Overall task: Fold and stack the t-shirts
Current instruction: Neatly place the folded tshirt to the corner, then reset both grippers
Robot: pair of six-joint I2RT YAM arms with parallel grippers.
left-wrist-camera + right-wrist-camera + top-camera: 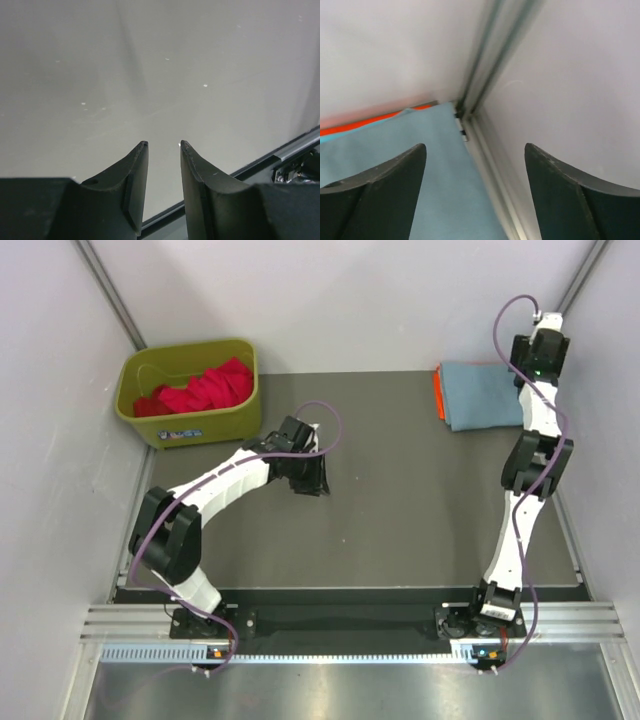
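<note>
**Blue tee stacked, my jaws off it**

Blue tee lies folded on orange tee, at 2 o'clock on the table. Red tees sit heaped in the bin at 10 o'clock. My right gripper hangs over the stack's far corner, jaws wide, holding nothing. My left gripper, 9 o'clock of centre, is half open and empty. I'd lift right straight up so no finger snags the fold, then pinch one red tee only.

1. Far left: a plain olive-green bin. The small label on its near wall seems to be blue and white.
2. Inside the bin: a plain bright red t-shirt.
3. Far right: a plain dusty grey-blue t-shirt, with an orange t-shirt showing at its left edge.
4. The table is plain dark grey.
5. The left arm and right arm are white with black joints and purple cables.
</note>
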